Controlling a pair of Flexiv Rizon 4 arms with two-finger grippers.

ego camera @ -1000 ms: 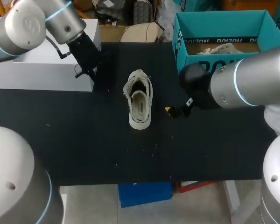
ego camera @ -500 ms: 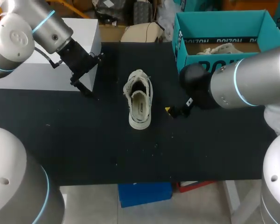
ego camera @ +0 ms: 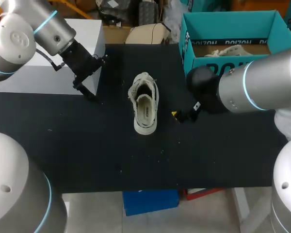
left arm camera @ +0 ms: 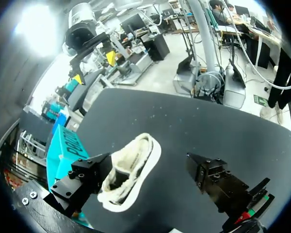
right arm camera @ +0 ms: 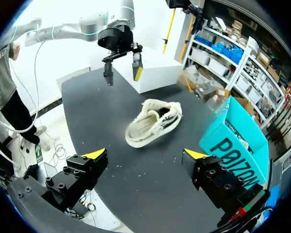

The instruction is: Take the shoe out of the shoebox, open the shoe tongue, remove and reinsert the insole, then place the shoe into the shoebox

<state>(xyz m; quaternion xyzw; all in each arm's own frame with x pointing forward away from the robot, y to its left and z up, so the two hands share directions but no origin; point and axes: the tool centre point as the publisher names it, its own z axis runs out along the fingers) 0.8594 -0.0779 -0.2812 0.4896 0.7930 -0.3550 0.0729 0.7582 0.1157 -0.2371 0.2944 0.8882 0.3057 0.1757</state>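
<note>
Shoe (ego camera: 144, 103) lies mid-frame on the counter (ego camera: 87, 145), outside the shoebox (ego camera: 186, 46) at upper right. Left fingers (right arm camera: 137, 72) and right fingers (right arm camera: 85, 172) are spread and hold nothing. Probably the tongue or insole step comes next: one arm must come down to the shoe.

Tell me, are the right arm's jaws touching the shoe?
Apart. The right wrist view shows bare table between the shoe and the right gripper, whose jaws stand open, short of it.

From above, my right arm (ego camera: 262, 87) hides most of the right pincer (ego camera: 181, 116).
</note>
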